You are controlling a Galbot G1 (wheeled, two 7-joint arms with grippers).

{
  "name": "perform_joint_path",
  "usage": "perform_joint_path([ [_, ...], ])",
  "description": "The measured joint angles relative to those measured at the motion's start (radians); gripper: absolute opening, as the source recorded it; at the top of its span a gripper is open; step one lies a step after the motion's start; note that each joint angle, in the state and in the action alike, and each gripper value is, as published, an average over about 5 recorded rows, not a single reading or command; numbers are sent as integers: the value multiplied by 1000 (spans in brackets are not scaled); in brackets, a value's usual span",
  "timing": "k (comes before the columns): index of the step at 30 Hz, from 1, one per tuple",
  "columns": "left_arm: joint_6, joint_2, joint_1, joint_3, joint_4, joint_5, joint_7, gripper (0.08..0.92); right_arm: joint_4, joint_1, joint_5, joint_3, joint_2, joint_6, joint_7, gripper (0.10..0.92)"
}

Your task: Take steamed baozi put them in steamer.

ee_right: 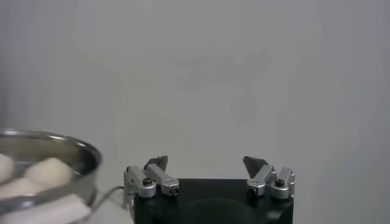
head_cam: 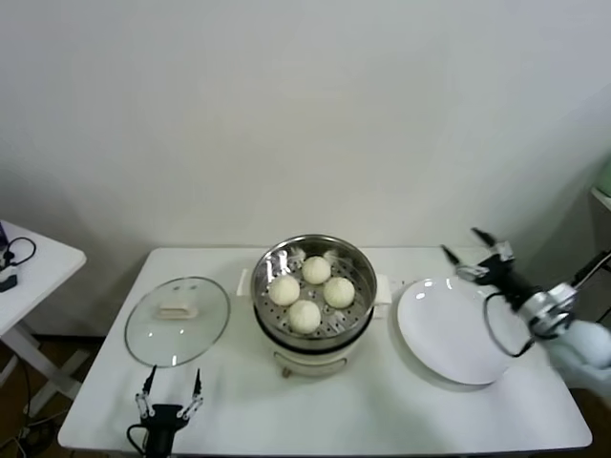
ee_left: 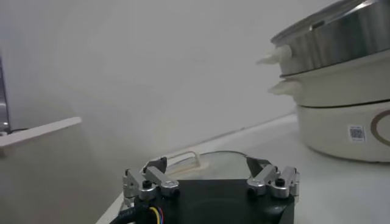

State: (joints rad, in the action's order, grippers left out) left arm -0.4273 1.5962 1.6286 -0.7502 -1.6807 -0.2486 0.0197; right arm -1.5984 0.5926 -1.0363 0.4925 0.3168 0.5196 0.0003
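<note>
Several cream-white baozi lie in the shiny steel steamer on its cream pot base, at the table's middle. My right gripper is open and empty, raised above the far edge of the white plate, to the right of the steamer. In the right wrist view its gripper is open against the wall, with the steamer and baozi at the side. My left gripper is open and empty at the table's front left. The left wrist view shows the steamer beside that gripper.
A flat glass lid with a white handle lies left of the steamer, just beyond my left gripper; it also shows in the left wrist view. A small white side table stands at far left. The wall is close behind.
</note>
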Motion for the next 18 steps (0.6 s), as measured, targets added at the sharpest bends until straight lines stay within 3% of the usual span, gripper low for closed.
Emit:
perform_joint_path([
  [11, -11, -2, 11, -3, -9, 6, 1, 823, -70, 627, 68, -658, 247, 36, -19, 823],
  [18, -12, -1, 10, 1, -20, 17, 0, 823, -99, 888, 115, -857, 384, 55, -36, 823],
])
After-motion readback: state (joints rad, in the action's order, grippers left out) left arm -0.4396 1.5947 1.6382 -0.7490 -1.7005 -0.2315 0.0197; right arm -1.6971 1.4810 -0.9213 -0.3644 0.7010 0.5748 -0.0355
